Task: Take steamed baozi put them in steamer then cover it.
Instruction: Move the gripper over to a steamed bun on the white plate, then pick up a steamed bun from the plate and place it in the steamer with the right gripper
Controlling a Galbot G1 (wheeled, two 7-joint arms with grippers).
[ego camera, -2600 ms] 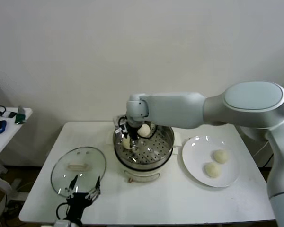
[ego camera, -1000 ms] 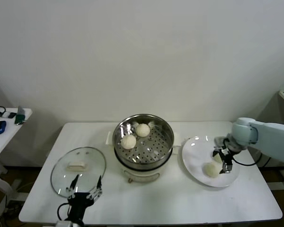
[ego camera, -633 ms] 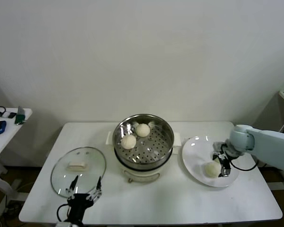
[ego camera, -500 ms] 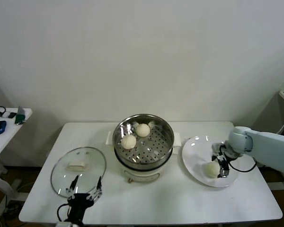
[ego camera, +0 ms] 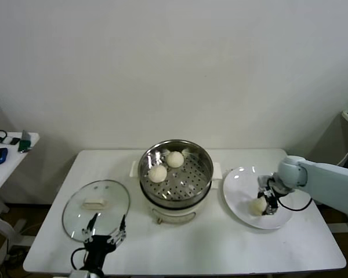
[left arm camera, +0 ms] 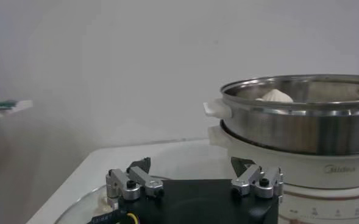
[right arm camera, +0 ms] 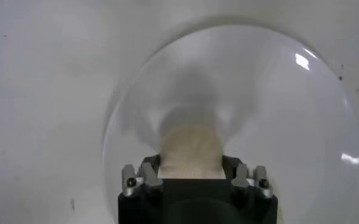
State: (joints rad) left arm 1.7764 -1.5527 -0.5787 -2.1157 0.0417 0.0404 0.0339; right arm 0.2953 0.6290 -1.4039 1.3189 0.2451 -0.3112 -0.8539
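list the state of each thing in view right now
steamer: uncovered, two buns on its tray
lid: off, flat on the table left of the steamer
plate: one bun visible on it
right hand: down on the plate, straddling that bun, grip cannot tell
left hand: open, parked at the lid's near edge, holding nothing

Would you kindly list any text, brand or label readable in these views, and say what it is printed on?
"Midea": grey brand lettering on the white base of the steamer, seen in the left wrist view.
Small marks lower on that base are too small to read.
Nothing else carries legible text.
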